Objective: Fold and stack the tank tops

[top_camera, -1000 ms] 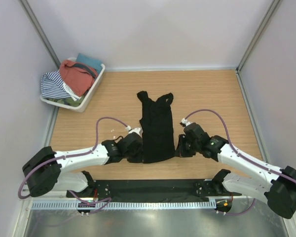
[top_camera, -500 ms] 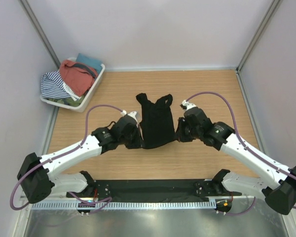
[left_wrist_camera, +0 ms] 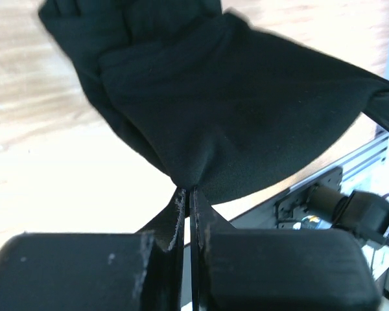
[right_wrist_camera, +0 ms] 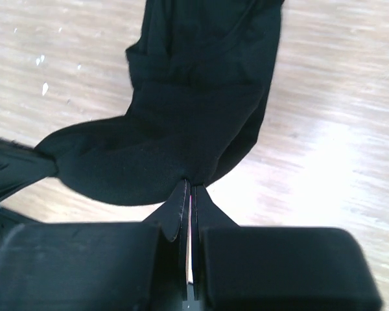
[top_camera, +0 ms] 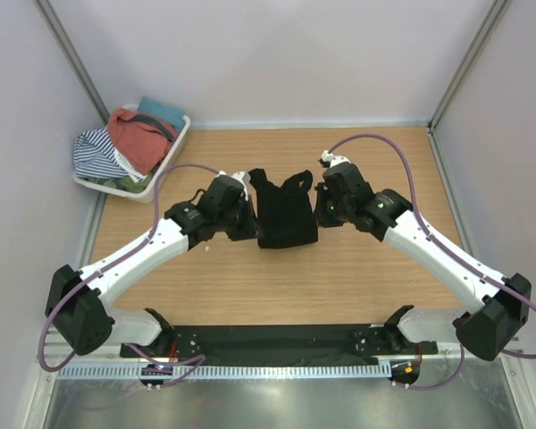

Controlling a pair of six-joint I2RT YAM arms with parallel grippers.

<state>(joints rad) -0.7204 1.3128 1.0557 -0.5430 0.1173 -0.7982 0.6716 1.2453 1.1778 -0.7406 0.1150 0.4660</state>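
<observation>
- The left gripper [top_camera: 250, 223] and right gripper [top_camera: 320, 214], each pinching the black tank top's [top_camera: 284, 214] hem, are lifting it up and forward toward the garment's upper half.
- The bottom-to-top fold is still under way.

One black tank top [top_camera: 284, 214], two end effectors [top_camera: 250, 227] [top_camera: 320, 214], one basket [top_camera: 170, 159]

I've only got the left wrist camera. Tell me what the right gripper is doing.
Observer: The right gripper is shut on the black tank top, pinching its opposite edge.
Operator: Give me both grippers' positions from above.
Observer: The left gripper flanks the top's left side, the right its right side, roughly level.
Operator: Locate the other top.
Observer: A rust-red garment lies on top in the white basket at the table's far left corner.
</observation>
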